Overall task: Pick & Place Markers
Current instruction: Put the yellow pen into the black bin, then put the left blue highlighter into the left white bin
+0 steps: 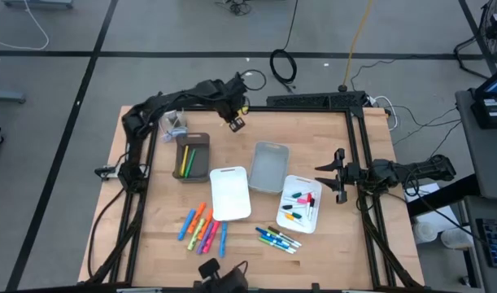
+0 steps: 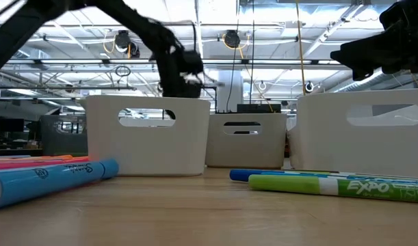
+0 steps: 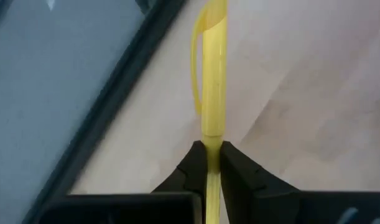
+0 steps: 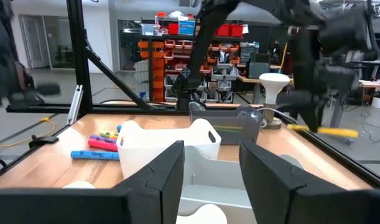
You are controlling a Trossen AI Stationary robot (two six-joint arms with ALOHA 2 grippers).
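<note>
My left gripper [image 1: 236,122] is over the table's far edge, beyond the brown tray [image 1: 193,156], and is shut on a yellow marker [image 3: 213,93]. That tray has yellow and green markers [image 1: 187,159] in it. More markers [image 1: 203,228] lie loose near the table's near edge, and a second group [image 1: 277,238] lies to their right. Others [image 1: 300,203] lie in the right-hand white tray [image 1: 290,183]. My right gripper [image 1: 339,175] is open at the table's right side, beside that tray, and touches nothing. My left gripper pinches the yellow marker near one end [image 3: 212,140] between its two fingers [image 3: 194,167]. The marker lies crosswise to the fingers. In the right wrist view the marker [image 4: 323,131] lies about level and is lifted clear of the table.
An empty white tray [image 1: 229,194] and a grey tray [image 1: 270,167] stand mid-table between the brown tray and the right-hand white tray. A black frame bar [image 1: 313,102] runs along the far edge. Bare wood lies on the table's left part [image 1: 150,220].
</note>
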